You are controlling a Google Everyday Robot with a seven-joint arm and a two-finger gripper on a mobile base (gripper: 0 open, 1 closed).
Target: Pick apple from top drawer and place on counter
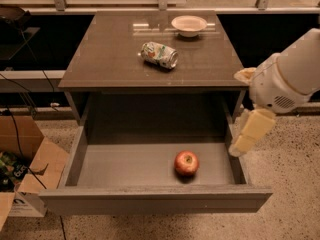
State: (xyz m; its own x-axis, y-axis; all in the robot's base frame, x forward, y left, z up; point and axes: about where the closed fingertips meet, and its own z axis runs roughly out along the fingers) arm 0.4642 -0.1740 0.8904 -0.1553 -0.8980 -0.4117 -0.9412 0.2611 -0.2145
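Note:
The red apple lies on the floor of the open top drawer, right of its middle and near the front panel. The dark-brown counter sits above the drawer. My gripper hangs from the white arm at the right, over the drawer's right wall, to the right of the apple and above it. It holds nothing.
A dented green-and-white can lies on its side on the counter. A white bowl stands at the counter's back right. A cardboard box stands on the floor at the left. Speckled floor surrounds the drawer.

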